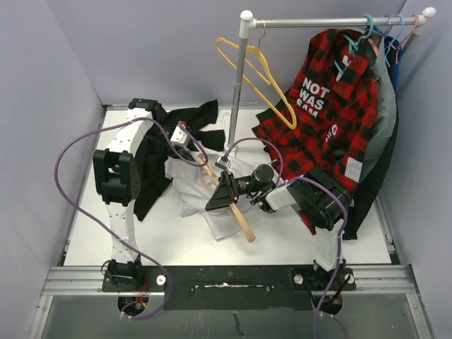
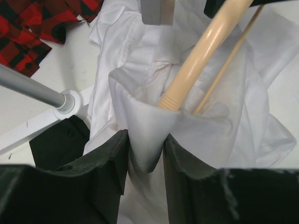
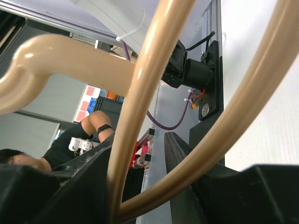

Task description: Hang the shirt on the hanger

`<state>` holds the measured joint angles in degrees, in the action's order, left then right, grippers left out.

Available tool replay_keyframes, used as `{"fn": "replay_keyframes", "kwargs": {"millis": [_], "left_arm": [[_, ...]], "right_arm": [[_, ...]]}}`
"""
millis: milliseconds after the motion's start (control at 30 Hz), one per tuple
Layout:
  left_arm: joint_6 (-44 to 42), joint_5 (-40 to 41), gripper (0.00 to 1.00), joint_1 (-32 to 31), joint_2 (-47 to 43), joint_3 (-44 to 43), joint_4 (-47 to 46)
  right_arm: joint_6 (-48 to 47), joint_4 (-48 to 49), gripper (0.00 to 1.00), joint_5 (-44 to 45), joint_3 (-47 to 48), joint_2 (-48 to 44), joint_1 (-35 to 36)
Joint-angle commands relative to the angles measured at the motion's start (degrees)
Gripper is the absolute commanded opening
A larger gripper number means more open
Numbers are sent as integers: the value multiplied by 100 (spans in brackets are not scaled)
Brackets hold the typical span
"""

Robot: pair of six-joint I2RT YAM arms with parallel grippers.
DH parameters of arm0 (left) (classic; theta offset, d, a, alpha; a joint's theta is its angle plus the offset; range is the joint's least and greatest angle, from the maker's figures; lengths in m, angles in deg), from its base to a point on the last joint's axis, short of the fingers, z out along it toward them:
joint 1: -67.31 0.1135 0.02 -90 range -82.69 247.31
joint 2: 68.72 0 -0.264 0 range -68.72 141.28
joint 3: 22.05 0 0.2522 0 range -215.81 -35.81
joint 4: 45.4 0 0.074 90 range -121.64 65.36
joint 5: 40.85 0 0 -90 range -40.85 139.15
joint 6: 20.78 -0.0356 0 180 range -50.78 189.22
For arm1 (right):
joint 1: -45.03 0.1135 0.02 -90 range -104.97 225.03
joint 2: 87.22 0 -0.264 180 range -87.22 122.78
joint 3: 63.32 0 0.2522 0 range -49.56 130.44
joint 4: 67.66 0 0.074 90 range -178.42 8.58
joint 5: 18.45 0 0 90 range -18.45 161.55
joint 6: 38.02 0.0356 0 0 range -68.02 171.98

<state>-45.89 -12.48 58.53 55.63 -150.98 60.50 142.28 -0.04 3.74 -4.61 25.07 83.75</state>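
The white shirt lies crumpled on the worktop at centre frame in the overhead view, its thin fabric bunched in soft folds. The pale tan hanger slants across it from upper left to lower right, with its lower end reaching out past the edge of the cloth. In the left wrist view, the hanger's thick arm and thin crossbar come down from the upper right, their ends sunk in a raised pocket of the cloth. A fold of that pocket lies between the closing jaws of the left gripper. The right gripper clasps the hanger's smooth, curved strands.
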Motion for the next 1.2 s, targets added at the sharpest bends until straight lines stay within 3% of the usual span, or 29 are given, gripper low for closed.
{"fn": "replay_keyframes", "kwargs": {"millis": [0, 100, 567, 833, 1033, 1167], "left_arm": [[16, 90, 25, -125, 235, -267, 691], [13, 52, 20, -224, 81, -99, 674], [124, -127, 28, -937, -1059, 795, 665], [467, -82, 29, -1097, -1167, 899, 674], [562, -9, 38, -1269, -1384, 1275, 674], [616, 64, 49, -1388, -1532, 1507, 674]], "right_arm": [[-73, 383, 0, 53, 172, -111, 32], [-89, 379, 0, 75, 163, -120, 30], [-167, 384, 0, -123, 174, -150, -186], [-164, 374, 0, -233, 231, -106, -304], [-162, 381, 0, -281, 223, -56, -401], [-153, 371, 0, -316, 275, -11, -445]]}}
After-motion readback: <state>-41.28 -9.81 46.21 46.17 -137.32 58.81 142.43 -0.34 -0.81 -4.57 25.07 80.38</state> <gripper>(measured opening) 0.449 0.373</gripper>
